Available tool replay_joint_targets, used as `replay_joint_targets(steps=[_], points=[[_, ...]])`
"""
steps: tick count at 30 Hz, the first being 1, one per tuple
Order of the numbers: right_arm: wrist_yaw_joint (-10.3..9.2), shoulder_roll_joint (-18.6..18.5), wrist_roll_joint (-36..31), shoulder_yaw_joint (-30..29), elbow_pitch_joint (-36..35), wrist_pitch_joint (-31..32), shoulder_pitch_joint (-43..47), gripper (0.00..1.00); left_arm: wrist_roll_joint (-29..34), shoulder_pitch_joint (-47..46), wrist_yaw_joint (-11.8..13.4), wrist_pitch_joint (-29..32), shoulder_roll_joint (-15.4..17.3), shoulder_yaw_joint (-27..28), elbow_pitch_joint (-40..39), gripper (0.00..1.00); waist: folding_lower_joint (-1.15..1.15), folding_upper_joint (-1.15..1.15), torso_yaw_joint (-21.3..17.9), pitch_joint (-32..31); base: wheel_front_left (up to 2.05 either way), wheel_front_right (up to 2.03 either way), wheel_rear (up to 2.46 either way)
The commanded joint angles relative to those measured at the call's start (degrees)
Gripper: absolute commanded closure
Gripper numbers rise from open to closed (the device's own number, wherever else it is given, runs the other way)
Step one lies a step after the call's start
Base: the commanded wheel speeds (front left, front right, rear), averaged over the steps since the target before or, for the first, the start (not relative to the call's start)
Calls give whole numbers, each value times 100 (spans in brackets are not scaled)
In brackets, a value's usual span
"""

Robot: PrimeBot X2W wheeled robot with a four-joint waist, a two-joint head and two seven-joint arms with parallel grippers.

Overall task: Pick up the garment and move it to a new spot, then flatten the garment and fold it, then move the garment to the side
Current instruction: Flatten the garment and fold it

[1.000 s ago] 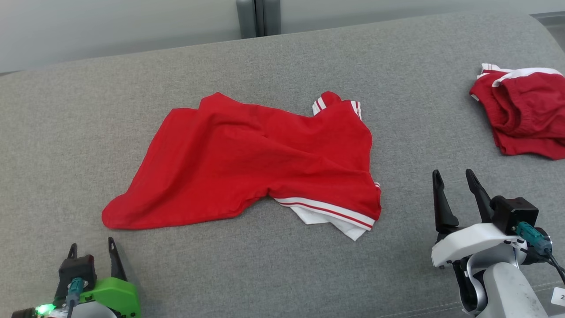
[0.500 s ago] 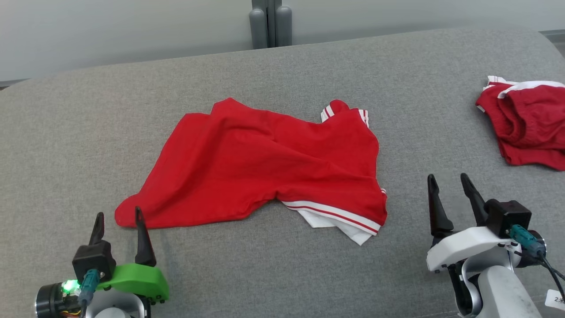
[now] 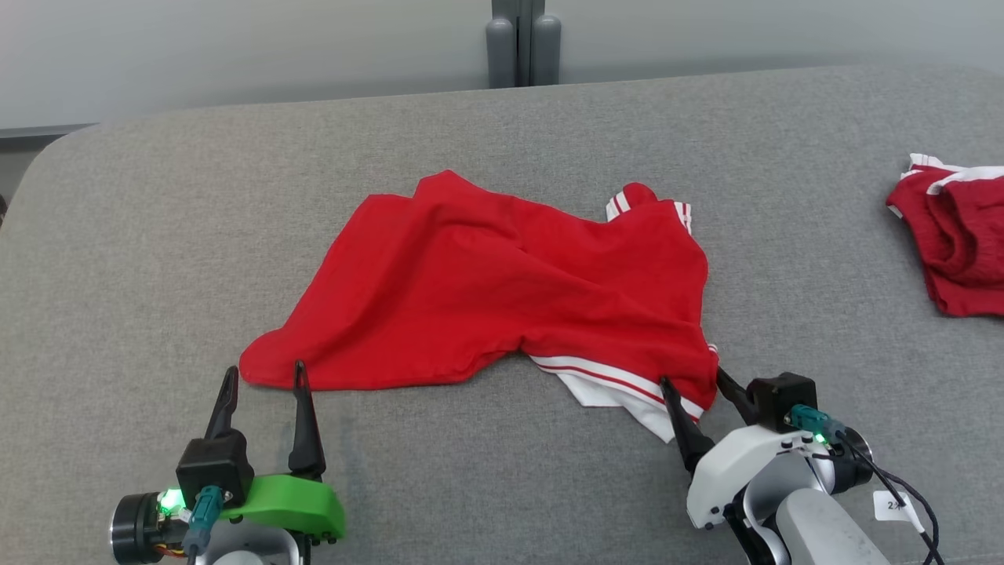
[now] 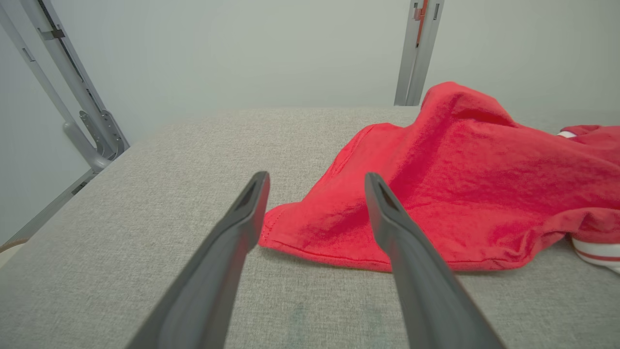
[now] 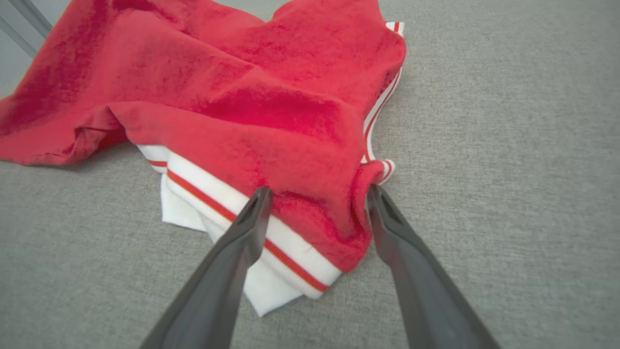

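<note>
Now, nearest us: left gripper (image 3: 264,367), jaws spread and empty, fingers either side of the near-left corner of the garment (image 3: 502,290). A second ago it sat well short of the cloth. Right gripper (image 3: 692,377), jaws likewise spread with nothing clamped. It has moved left and down to straddle the white-banded near-right hem. We note the head camera has also shifted. Garment: red, white striped trim, rumpled, lying mid-surface, not lifted. Surface: grey woven upholstery (image 3: 157,235), rounded at its far-left corner. Far right: second red garment (image 3: 957,243), crumpled, well apart. Beyond: pale wall (image 3: 235,47), grey upright post (image 3: 523,47).
</note>
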Motion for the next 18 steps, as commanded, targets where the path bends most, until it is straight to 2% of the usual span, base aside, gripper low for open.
replay_joint_targets(steps=[1, 2, 3, 9, 18], points=[[-10, -20, 1, -14, 101, -22, -137, 46, 28, 91, -33, -16, -19, 55, -11, 0, 0, 0, 87, -10, 0, 0, 0], [-10, -19, -22, -20, 155, -60, -193, 67, 50, 114, -51, -17, -36, 81, -9, 0, 0, 0, 110, -18, 0, 0, 0], [-10, -17, -11, -17, 181, -96, -236, 100, 60, 130, -56, -16, -45, 105, -6, 0, 0, 0, 124, -24, 0, 0, 0], [-10, -16, -171, -211, -143, -220, -442, 100, 178, 216, -113, -17, -135, 235, -18, 0, 0, 0, 178, -76, 0, 0, 0], [-10, -17, -504, -425, -2284, 642, -149, 100, 316, 291, -227, -17, -332, 458, -109, 0, 0, 0, 219, -61, 0, 0, 0]])
